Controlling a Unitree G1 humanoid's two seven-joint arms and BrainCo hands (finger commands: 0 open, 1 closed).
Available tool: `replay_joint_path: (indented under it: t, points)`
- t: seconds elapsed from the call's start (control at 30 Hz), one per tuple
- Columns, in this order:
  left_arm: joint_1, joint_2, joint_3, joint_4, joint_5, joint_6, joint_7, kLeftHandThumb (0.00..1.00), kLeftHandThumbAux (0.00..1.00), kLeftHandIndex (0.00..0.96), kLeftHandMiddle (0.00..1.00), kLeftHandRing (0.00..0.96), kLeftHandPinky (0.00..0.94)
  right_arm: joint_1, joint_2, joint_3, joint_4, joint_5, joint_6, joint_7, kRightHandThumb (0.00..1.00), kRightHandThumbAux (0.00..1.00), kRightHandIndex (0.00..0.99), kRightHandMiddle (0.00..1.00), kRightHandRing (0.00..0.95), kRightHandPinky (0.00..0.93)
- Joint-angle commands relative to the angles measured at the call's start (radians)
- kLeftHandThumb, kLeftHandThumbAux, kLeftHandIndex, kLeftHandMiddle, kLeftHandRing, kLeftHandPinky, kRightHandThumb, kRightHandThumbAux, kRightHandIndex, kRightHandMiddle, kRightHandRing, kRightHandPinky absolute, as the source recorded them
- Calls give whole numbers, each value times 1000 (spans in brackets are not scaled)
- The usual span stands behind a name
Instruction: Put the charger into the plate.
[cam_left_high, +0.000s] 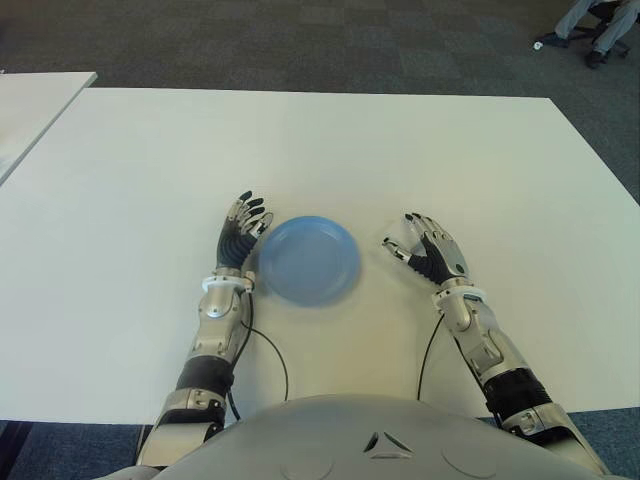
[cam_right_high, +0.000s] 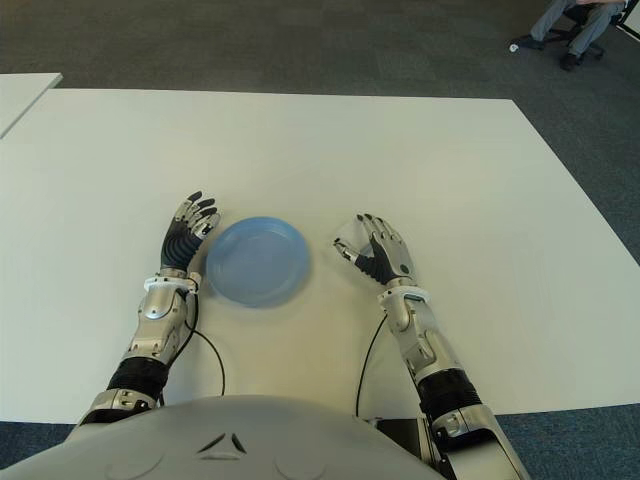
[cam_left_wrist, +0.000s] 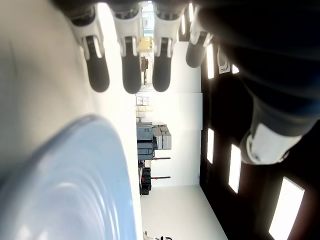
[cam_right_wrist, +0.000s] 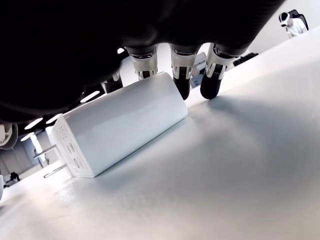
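A white charger with two metal prongs lies flat on the white table, under my right hand. That hand hovers over it to the right of the plate, fingers reaching past the charger's far end and the thumb held off to the side; it is open. The blue plate sits between my hands with nothing in it, and its rim fills the lower left of the left wrist view. My left hand shows just left of the plate, fingers straight and holding nothing.
A second white table stands at the far left. A seated person's legs show on the carpet at the far right. Thin cables run from my wrists across the near table edge.
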Motion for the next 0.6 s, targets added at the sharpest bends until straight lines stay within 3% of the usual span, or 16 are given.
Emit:
replay_joint_path:
  t: [0.03, 0.2, 0.4, 0.6]
  points:
    - [49, 7, 4, 12, -1, 46, -7, 0, 555, 122, 201, 210, 215, 11, -5, 16, 25, -33, 21, -20, 331, 217, 0, 0, 0, 0]
    - [57, 10, 2, -1, 2, 53, -8, 0, 550, 115, 189, 196, 199, 11, -1, 21, 39, -65, 29, -76, 327, 237, 0, 0, 0, 0]
    - [68, 17, 2, -21, -9, 60, -26, 0, 548, 109, 180, 187, 200, 6, 14, 34, 79, -139, 52, -228, 306, 284, 0, 0, 0, 7]
    - [75, 16, 3, -37, -15, 71, -33, 0, 553, 109, 181, 190, 213, 0, 16, 46, 103, -156, 59, -278, 313, 304, 0, 0, 0, 25]
